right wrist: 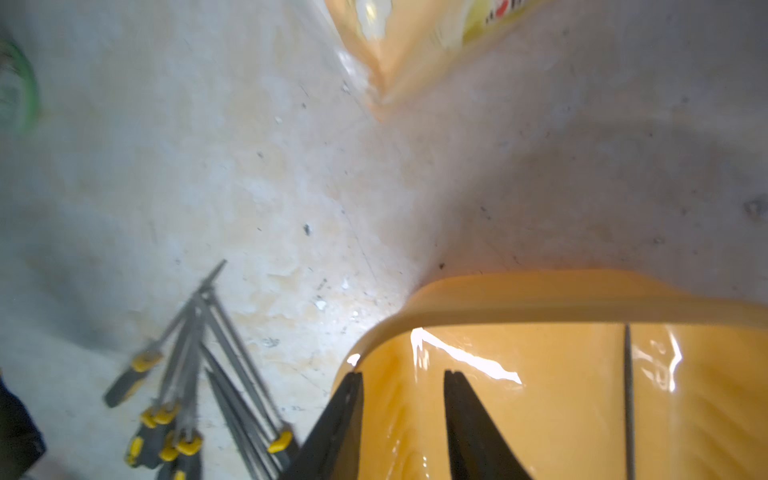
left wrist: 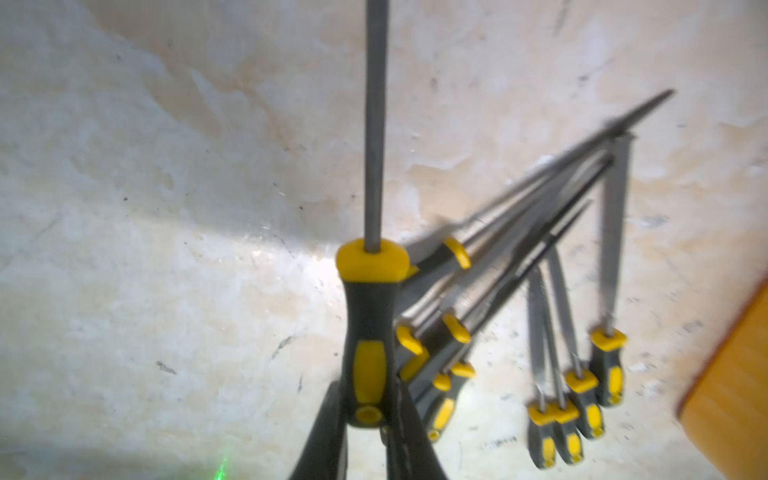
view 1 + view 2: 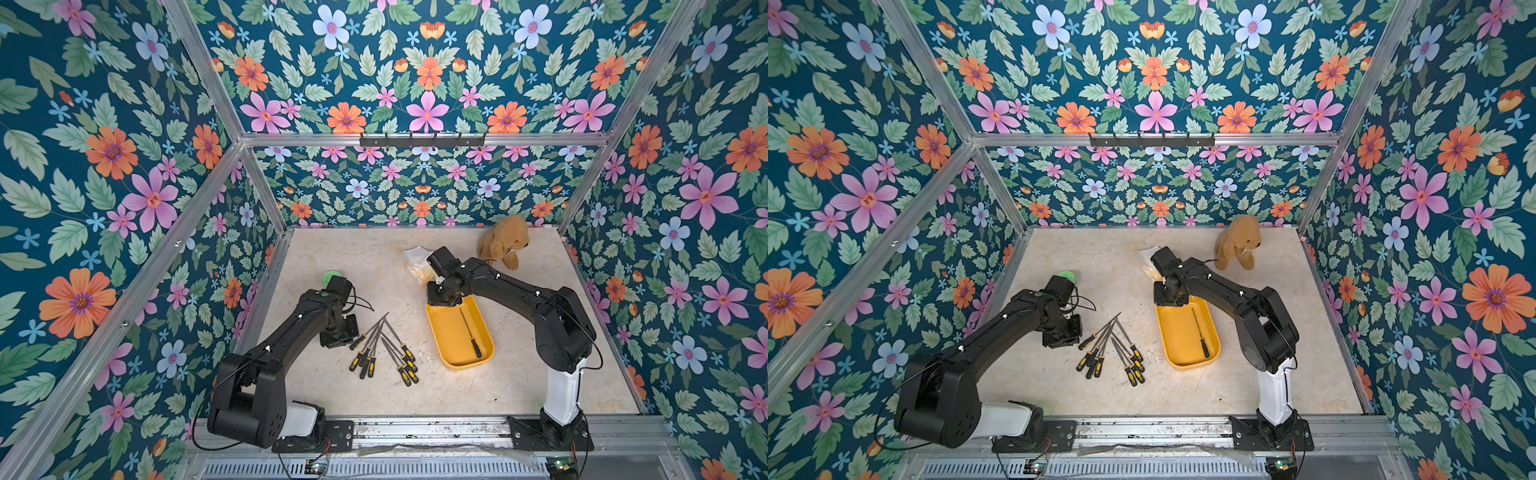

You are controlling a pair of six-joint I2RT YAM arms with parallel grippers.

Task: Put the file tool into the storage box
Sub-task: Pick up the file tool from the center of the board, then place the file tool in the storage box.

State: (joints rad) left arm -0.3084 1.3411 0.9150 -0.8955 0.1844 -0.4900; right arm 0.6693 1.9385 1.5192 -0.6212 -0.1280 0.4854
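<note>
**Findings**

- Table (image 3: 353, 257): pale marbled top; both my arms work over it.
- Storage box (image 3: 446, 338): a yellow-orange tray. Its far end lies directly under my right gripper (image 1: 401, 378). It is off to the right of my left gripper (image 2: 368, 419), past the pile. Inside it, 1 boxed file (image 3: 469, 332) lies lengthwise.
- Loose files (image 3: 386, 349): these are fanned on the table just right of my left gripper, between it and the box.
- File tool (image 2: 369, 316): its black-and-yellow handle is clamped at the butt end between my left jaws, which are nearly closed on it. The shaft points straight out ahead of the gripper.
- Right gripper: the jaws stand partly apart with nothing between them, above the box's inner wall.

**Judgement**

The step in hand is the carry of a second file, since the pick looks complete. The next move calls for lifting clear of the pile and swinging right over it. The shaft should be lined up with the box's long axis and set down beside the boxed file. My right gripper sits over the box's far end, so it may need to clear out first.

**Views compared**

- The left wrist view alone shows the grip. In both top views my own wrist hides the jaws and the handle.
- The right wrist view alone shows the open gap between the right jaws; the tissue pack (image 1: 415, 45) ahead of the gripper beyond the box shows in the top views too.
- Only the top views show the whole box and the route to it.
- No view tells me whether the held file is clear of the table.
</note>
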